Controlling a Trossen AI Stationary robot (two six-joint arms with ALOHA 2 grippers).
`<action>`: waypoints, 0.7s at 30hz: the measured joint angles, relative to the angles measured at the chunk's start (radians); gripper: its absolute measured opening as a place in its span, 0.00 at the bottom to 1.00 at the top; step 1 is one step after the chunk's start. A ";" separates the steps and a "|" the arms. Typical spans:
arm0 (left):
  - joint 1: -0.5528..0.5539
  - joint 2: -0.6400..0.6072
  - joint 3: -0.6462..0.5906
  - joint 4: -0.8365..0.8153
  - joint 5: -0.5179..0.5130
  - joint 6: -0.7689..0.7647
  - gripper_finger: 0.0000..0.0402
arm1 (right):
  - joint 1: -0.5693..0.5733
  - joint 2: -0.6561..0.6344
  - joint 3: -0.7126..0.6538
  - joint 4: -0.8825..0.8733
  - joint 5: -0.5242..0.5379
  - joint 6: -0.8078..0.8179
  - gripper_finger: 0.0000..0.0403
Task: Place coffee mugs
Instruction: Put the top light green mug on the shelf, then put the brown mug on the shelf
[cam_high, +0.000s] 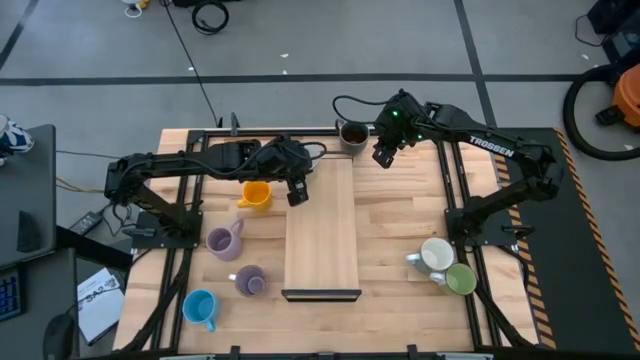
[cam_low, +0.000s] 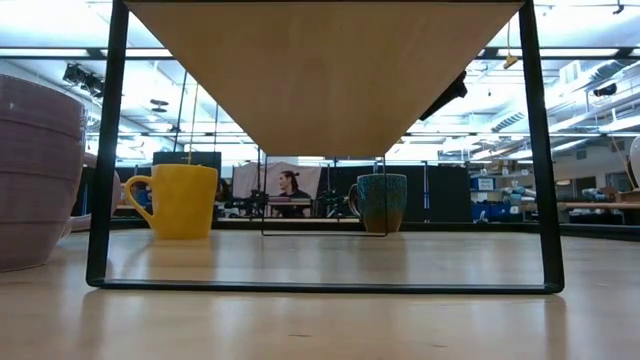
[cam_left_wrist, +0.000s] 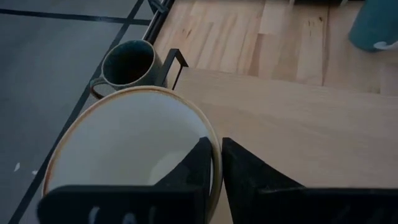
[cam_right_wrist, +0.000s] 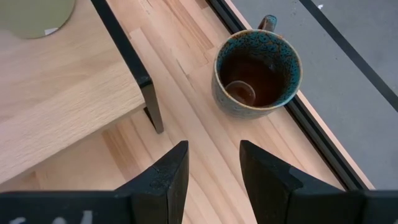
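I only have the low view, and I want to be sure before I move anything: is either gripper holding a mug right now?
Observer: Yes. The left gripper pinches the rim of a white mug, by the wooden shelf's left edge.
Operator: And the right one?
Observer: The right gripper is open and empty, hovering just short of the dark mug at the table's far edge.
Operator: Any mugs outside my frame?
Observer: A light blue mug stands near the table's front left corner.
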 joint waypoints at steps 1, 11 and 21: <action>0.000 0.000 0.000 0.000 0.000 0.000 0.09 | 0.000 0.000 0.000 0.000 0.000 0.000 0.37; 0.000 0.001 -0.001 0.002 -0.001 0.001 0.22 | 0.000 0.000 0.000 0.000 0.000 0.000 0.37; 0.000 0.001 -0.001 0.005 -0.007 0.002 0.38 | 0.000 0.000 0.000 0.000 0.000 0.000 0.37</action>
